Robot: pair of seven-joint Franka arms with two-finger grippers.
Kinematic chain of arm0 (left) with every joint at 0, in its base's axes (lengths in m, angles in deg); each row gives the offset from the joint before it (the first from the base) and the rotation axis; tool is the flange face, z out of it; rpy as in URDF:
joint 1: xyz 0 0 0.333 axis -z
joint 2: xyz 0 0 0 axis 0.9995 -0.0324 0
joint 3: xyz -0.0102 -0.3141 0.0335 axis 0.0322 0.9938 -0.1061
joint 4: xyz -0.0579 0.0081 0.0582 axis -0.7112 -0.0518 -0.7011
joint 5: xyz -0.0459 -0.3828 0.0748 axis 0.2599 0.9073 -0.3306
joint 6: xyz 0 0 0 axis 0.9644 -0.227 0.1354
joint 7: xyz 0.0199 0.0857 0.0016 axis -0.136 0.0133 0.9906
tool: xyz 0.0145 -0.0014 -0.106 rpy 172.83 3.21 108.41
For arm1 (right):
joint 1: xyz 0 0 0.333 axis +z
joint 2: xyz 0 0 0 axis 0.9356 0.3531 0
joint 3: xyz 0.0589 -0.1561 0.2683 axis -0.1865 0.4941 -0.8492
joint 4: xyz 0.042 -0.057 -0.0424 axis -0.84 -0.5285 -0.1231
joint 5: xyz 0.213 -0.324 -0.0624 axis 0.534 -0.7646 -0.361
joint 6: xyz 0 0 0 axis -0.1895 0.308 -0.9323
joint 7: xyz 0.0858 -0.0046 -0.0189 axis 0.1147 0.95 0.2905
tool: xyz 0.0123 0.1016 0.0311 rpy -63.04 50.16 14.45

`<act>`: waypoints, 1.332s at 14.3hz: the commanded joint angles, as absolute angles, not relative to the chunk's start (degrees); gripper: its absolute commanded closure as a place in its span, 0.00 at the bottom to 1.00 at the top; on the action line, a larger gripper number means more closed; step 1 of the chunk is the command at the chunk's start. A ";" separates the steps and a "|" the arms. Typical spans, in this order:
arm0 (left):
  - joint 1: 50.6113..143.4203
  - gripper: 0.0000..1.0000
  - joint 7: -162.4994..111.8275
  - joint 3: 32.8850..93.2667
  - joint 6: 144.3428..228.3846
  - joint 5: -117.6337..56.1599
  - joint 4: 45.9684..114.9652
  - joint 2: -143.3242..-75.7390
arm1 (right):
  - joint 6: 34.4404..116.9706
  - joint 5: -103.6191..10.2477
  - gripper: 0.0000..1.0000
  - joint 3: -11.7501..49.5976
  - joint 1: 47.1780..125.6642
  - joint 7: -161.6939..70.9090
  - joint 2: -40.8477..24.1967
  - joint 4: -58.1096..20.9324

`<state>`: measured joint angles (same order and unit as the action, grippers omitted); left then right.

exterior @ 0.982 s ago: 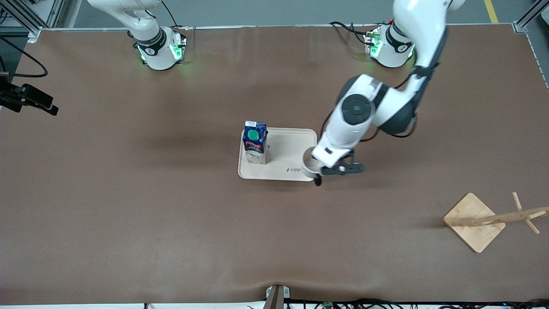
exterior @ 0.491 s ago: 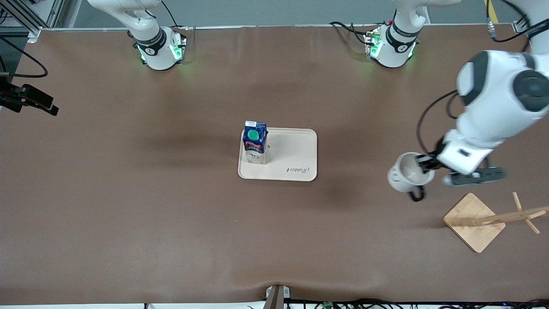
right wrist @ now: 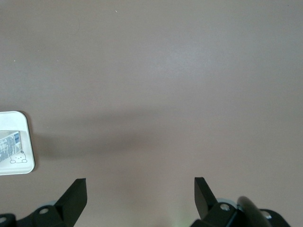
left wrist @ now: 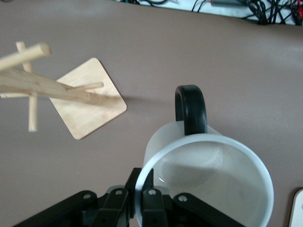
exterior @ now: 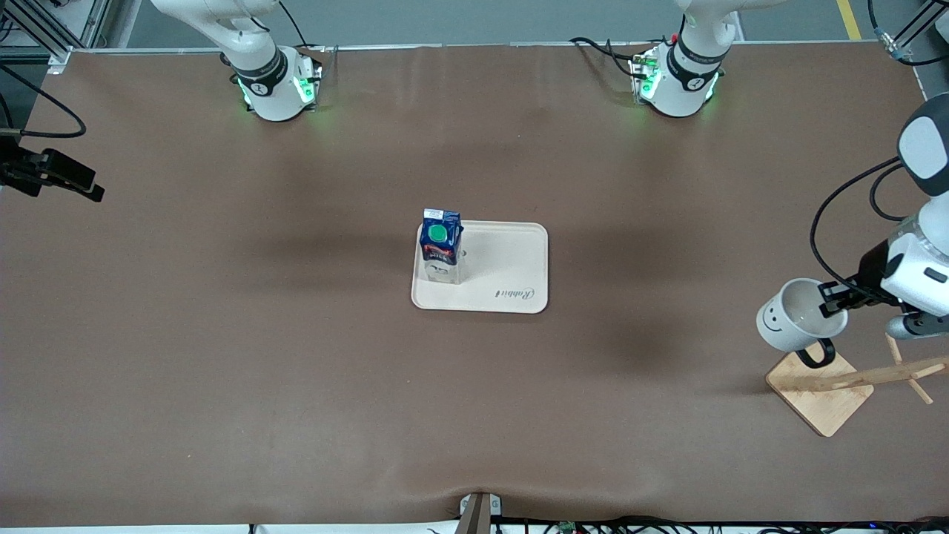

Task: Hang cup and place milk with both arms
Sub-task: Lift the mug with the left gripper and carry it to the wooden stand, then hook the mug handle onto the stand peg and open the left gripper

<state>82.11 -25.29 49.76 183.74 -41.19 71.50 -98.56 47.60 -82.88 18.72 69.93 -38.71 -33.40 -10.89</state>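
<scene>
My left gripper is shut on the rim of the white cup, with one finger inside and one outside. It holds the cup tilted in the air over the wooden rack's square base, the smiley face showing and the black handle hanging down. In the left wrist view the cup, its handle and the rack show, and my left gripper pinches the rim. The milk stands upright on the beige tray. My right gripper is open and empty above bare table; it shows at the left edge of the front view.
The rack's pegs stick out toward the left arm's end of the table. A tray corner with the carton's lower part shows in the right wrist view. My black right gripper sits at the right arm's end.
My left arm has swung from the tray toward the left arm's end of the table, carrying the cup to just above the rack's base. The milk and tray have not moved.
</scene>
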 commanded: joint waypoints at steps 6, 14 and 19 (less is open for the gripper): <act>77.16 1.00 -26.16 50.20 182.67 -42.19 62.85 -104.30 | 47.01 -82.83 0.00 17.96 68.80 -39.13 -32.58 -9.39; 74.96 1.00 -26.86 50.20 183.19 -42.19 60.56 -105.71 | 47.01 -82.83 0.00 17.96 68.80 -39.13 -32.58 -9.39; 73.29 1.00 -28.89 50.20 183.37 -42.10 59.77 -106.50 | 47.01 -82.74 0.00 17.96 68.71 -39.13 -32.58 -9.39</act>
